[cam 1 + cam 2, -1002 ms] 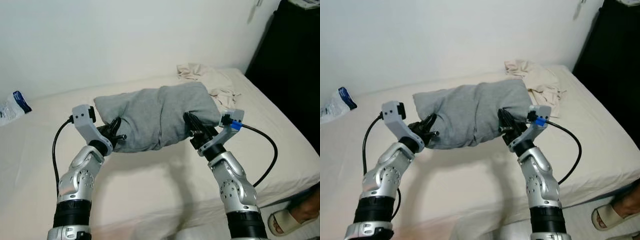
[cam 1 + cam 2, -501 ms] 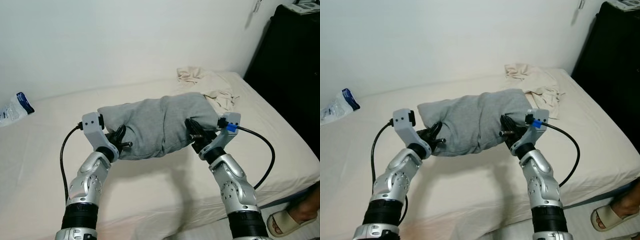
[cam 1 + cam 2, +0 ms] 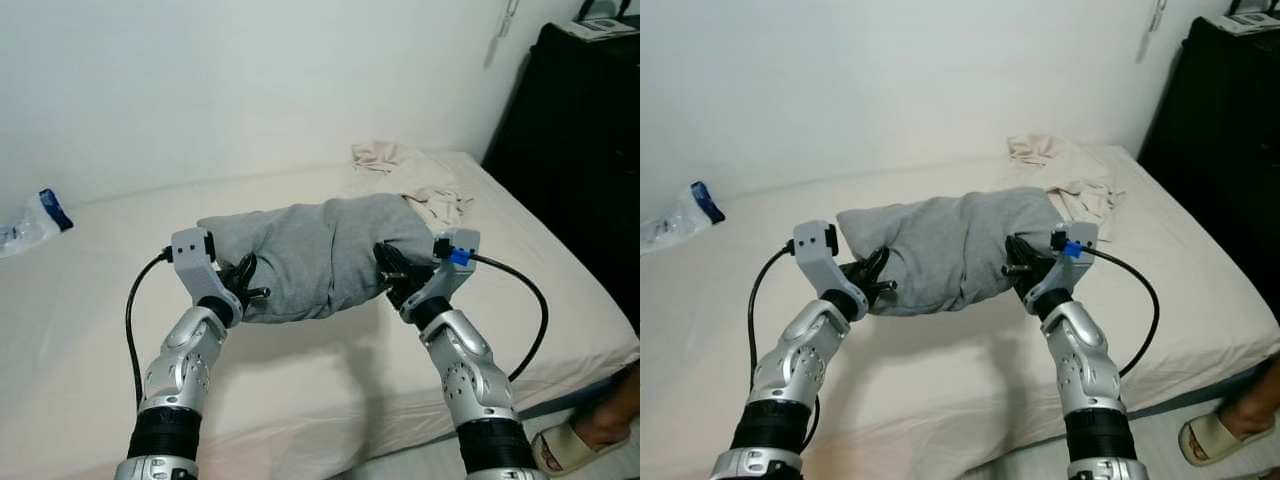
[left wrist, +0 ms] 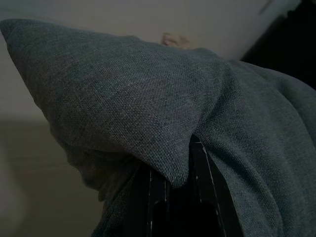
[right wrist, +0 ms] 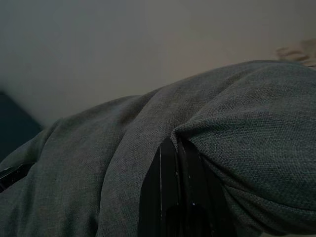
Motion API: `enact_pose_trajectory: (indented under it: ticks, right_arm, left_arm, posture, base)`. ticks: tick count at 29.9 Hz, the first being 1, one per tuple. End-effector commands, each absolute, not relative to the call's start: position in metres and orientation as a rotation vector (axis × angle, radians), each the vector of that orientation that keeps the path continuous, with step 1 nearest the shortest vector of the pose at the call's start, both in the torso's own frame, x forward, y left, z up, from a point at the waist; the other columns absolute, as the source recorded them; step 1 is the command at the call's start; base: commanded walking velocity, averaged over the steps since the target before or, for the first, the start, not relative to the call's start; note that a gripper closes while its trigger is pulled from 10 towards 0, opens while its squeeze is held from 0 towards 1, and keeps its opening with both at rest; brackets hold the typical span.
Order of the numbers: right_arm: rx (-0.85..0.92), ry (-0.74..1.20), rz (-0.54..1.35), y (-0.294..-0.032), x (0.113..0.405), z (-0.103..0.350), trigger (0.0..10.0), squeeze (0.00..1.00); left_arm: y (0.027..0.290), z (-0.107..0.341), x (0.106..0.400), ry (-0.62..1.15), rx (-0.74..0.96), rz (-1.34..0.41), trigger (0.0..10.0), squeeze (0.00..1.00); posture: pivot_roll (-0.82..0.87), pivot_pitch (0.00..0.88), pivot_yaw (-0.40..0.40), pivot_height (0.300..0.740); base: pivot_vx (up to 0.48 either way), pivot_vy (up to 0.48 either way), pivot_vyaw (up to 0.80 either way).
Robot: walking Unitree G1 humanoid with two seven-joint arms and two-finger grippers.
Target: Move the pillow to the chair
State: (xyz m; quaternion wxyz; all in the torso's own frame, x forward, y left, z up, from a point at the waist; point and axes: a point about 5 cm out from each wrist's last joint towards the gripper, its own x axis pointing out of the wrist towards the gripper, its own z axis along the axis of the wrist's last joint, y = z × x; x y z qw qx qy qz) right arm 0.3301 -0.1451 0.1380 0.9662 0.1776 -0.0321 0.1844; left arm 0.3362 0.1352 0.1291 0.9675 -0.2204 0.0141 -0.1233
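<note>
left eye view: both claws still pinch the pillow (image 3: pixel 320 255), now held a little lower above the bed (image 3: pixel 300 370).

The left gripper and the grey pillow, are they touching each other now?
Touching. In the left wrist view the left gripper has its black fingers closed on a fold of the pillow, with the cloth pinched between them.

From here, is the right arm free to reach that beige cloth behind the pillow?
Probably not: the right gripper is shut on the grey pillow, whose bulk lies between it and the beige cloth on the bed.
</note>
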Motion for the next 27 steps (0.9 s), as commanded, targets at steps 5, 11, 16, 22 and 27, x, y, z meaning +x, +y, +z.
enact_pose_trajectory:
  ticks: [5, 11, 16, 22, 27]
  right_arm:
    - [0.343, -0.072, 0.476, -0.1261, 0.3315, 0.1415, 10.0, 0.0]
    - [0.344, -0.081, 0.472, -0.128, 0.3326, 0.1432, 10.0, 0.0]
    - [0.347, -0.083, 0.471, -0.1271, 0.3318, 0.1422, 10.0, 0.0]
    - [0.349, -0.08, 0.475, -0.1254, 0.331, 0.1408, 10.0, 0.0]
    - [0.348, -0.078, 0.478, -0.1246, 0.3309, 0.1404, 10.0, 0.0]
  left_arm:
    - [0.1177, 0.1311, 0.3355, 0.011, -0.433, -0.31, 10.0, 0.0]
    - [0.1143, 0.1324, 0.337, 0.007, -0.428, -0.319, 10.0, 0.0]
    - [0.1121, 0.1326, 0.3375, 0.006, -0.421, -0.33, 10.0, 0.0]
    - [0.1108, 0.1324, 0.337, 0.007, -0.415, -0.333, 10.0, 0.0]
    - [0.1104, 0.1321, 0.3366, 0.007, -0.413, -0.333, 10.0, 0.0]
  posture:
    - [-0.06, 0.07, 0.025, 0.74]
    - [-0.07, 0.067, 0.032, 0.74]
    - [-0.07, 0.069, 0.038, 0.74]
    - [-0.06, 0.074, 0.038, 0.74]
    - [-0.06, 0.076, 0.038, 0.74]
  base:
    - [0.0, 0.0, 0.78]
    - [0.0, 0.0, 0.77]
    - [0.0, 0.0, 0.77]
    - [0.0, 0.0, 0.77]
    - [0.0, 0.0, 0.77]
